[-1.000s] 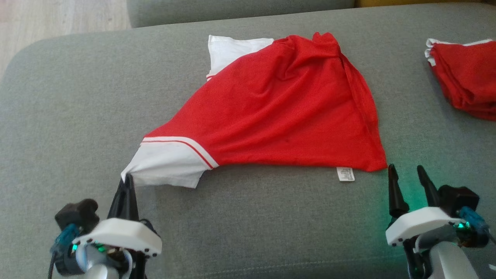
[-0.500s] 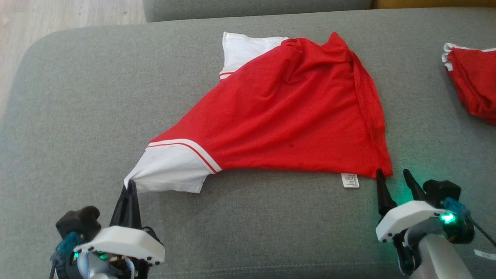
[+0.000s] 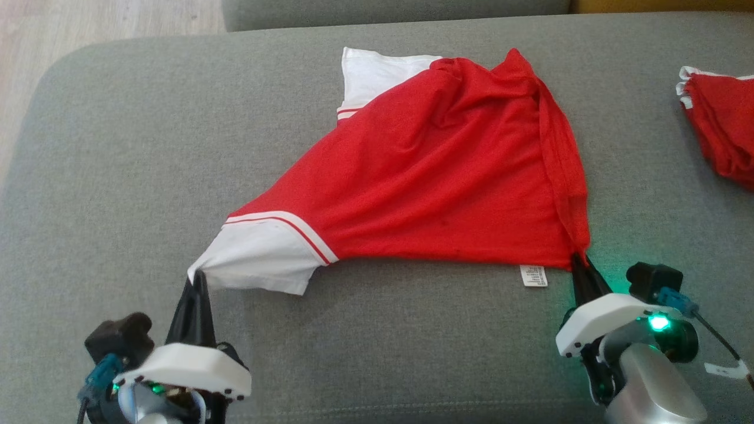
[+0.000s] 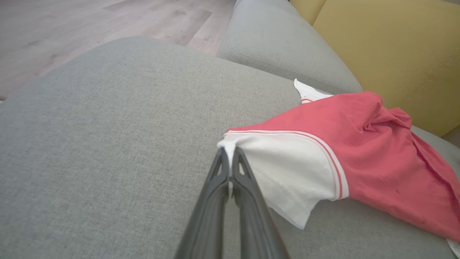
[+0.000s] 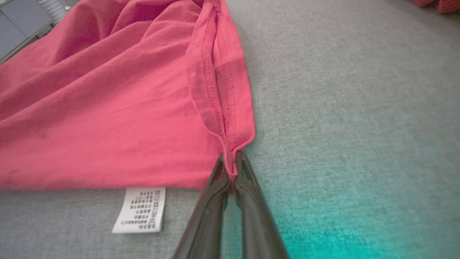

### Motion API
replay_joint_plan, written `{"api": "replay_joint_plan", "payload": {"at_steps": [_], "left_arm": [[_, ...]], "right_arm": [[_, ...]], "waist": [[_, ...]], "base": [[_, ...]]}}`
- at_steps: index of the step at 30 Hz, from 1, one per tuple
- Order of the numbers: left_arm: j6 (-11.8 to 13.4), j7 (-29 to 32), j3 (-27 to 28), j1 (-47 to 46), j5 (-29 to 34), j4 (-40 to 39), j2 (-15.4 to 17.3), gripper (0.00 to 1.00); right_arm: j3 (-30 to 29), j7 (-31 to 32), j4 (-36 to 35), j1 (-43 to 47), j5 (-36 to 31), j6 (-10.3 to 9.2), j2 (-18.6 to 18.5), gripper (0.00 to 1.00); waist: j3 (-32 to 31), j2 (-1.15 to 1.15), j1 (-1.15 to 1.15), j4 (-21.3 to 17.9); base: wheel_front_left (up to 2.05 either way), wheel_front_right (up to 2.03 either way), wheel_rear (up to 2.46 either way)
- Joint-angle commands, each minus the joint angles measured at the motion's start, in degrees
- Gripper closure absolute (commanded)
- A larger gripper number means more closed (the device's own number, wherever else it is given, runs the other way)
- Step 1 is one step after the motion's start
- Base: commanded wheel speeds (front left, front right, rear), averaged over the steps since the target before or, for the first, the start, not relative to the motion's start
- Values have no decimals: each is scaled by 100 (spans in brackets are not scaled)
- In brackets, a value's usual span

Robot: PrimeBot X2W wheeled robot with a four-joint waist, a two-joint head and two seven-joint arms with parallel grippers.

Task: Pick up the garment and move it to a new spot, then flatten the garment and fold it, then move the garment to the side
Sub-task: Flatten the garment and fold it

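The garment [image 3: 436, 176] is a red shirt with white sleeves, spread in a rough triangle on the grey cushion [image 3: 118, 147]. My left gripper [image 3: 194, 277] is shut on the tip of its near white sleeve [image 4: 287, 169], seen pinched in the left wrist view [image 4: 230, 153]. At the lower right, my right gripper [image 3: 579, 259] is shut on the red hem corner [image 5: 235, 144], the fabric caught between the fingertips [image 5: 231, 158]. A white care label [image 5: 138, 208] lies just left of that grip. The far white sleeve [image 3: 377, 73] lies flat at the back.
A folded pile of red and white clothes [image 3: 718, 123] lies at the cushion's right edge. Another grey cushion [image 4: 280, 46] and a yellow one [image 4: 391, 46] stand behind. Wood floor [image 3: 88, 23] lies beyond the cushion's left end.
My right gripper moved forward to the hem corner and shut on it. The left gripper kept its hold on the sleeve. The camera shifted slightly.
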Motion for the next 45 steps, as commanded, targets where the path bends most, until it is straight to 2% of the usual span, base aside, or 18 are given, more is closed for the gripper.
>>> {"api": "replay_joint_plan", "payload": {"at_steps": [1, 7, 15, 20, 24, 29, 35, 40, 45], "left_arm": [[-25, -88, 180, -282, 45, -203, 61, 100], [-102, -324, 207, -500, 71, -471, 70, 100], [-238, -449, 292, -912, 118, -1124, 207, 100], [-231, -264, 422, -1291, 267, -1812, 492, 100], [-240, 47, 556, -1726, 448, -2414, 835, 100], [-311, 504, 700, -2475, 658, -3073, 1255, 100], [-489, 993, 801, -3520, 840, -3459, 1684, 100], [-665, 1376, 733, -4418, 914, -3539, 1905, 100], [-691, 1553, 626, -4709, 727, -3201, 1801, 100]], "right_arm": [[230, -81, -33, -156, 95, 36, -8, 100], [479, -255, -282, -334, 371, 36, -8, 100], [847, -219, -1298, -474, 752, 36, -8, 100], [969, 174, -2601, -505, 1140, 36, -38, 100], [907, 647, -3838, -444, 1344, 36, -272, 100], [665, 1260, -5297, -330, 1453, 36, -571, 100], [222, 1866, -6774, -208, 1405, 36, -694, 100], [-264, 2335, -7759, -131, 1333, 36, -665, 100], [-288, 2638, -7834, -140, 1361, 36, -552, 100]], "waist": [[-15, 0, 0, -19], [-117, 0, 0, -77], [-370, 0, 0, -167], [-610, 0, 0, -241], [-804, 0, 0, -271], [-947, 0, 0, -280], [-995, 0, 0, -318], [-920, 0, 0, -339], [-635, 0, 0, -325]], "base": [[0, 0, 0], [0, 0, 0], [0, 0, 0], [0, 0, 0], [0, 0, 0], [0, 0, 0], [0, 0, 0], [0, 0, 0], [0, 0, 0]]}}
